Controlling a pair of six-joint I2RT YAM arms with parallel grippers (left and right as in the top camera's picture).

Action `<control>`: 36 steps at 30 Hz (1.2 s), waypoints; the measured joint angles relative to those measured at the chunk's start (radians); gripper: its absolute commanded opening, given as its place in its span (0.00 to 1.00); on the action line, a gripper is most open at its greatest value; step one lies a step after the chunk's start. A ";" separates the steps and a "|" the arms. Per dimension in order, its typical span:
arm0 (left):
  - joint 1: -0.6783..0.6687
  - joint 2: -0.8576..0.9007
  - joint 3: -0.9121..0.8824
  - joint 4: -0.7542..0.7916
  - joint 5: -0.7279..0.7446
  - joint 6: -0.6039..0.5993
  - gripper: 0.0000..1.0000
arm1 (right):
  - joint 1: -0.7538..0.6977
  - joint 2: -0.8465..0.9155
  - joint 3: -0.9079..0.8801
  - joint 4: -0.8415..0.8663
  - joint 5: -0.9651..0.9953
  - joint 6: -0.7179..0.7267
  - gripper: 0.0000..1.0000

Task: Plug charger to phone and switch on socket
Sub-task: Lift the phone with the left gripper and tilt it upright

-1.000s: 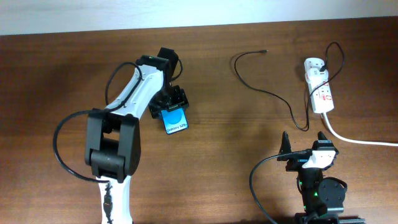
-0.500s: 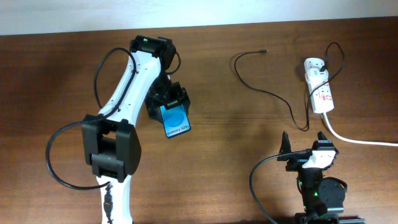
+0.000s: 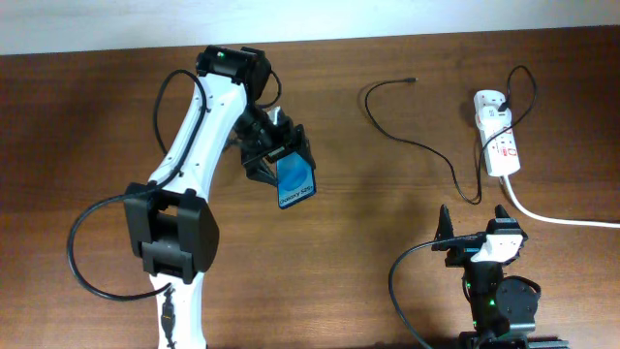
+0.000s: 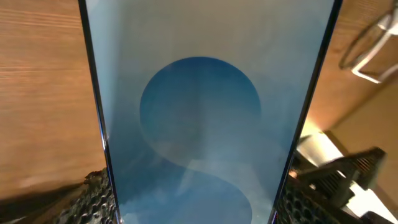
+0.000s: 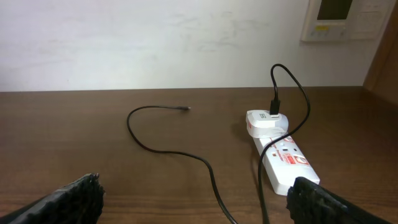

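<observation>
Brown wooden worktop [image 3: 97, 97] with one socket [image 3: 499, 145] at far right, one charger [image 3: 426, 148] trailing from it. Grips one phone [image 3: 295, 181], left of centre, in left tool [image 3: 283, 161]; right tool [image 3: 476, 221] splayed, unladen.

Brown wooden table [image 3: 77, 116], white wall [image 5: 124, 43]

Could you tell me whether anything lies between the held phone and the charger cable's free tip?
Nothing visible: only bare wooden table separates the blue-screened smartphone in the left gripper from the thin black cable's plug tip.
</observation>
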 measured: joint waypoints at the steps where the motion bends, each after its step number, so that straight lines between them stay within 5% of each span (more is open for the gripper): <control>1: 0.002 0.000 0.000 0.000 0.028 0.002 0.58 | 0.000 0.000 0.000 0.000 0.000 -0.001 0.98; 13: 0.011 0.000 0.000 0.000 0.251 0.024 0.58 | 0.000 0.000 0.000 0.000 0.000 0.000 0.98; 36: 0.013 0.000 0.000 0.000 0.275 0.038 0.58 | 0.000 0.000 0.000 0.005 0.000 0.000 0.98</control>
